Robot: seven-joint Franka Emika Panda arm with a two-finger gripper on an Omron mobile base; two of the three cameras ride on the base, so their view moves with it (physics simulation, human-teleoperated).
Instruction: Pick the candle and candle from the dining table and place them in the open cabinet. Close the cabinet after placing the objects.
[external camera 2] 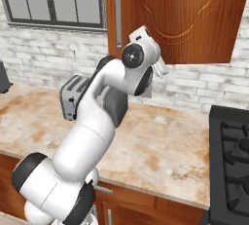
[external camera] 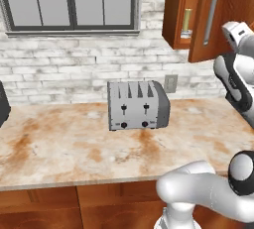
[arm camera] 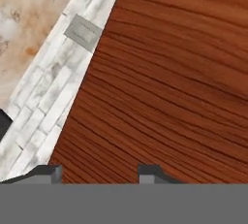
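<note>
Slim olive-yellow candle (external camera: 186, 23) stood inside reddish-brown wooden wall cabinet (external camera: 177, 10). Gripper (arm camera: 99, 173), part open and empty, faced its door (arm camera: 164, 82); closing likely next.

Toaster (external camera: 138, 105), window (external camera: 71, 1), stove (external camera 2: 230, 156)

Two cameras behind me, one on my claw.

My left base view looks forward and down over the counter (external camera: 74, 148) at the toaster (external camera: 138, 105) and the cabinet (external camera: 198, 10) up right; my right base view shares them from the other side. My hand view presses close to the cabinet's wood.
</note>
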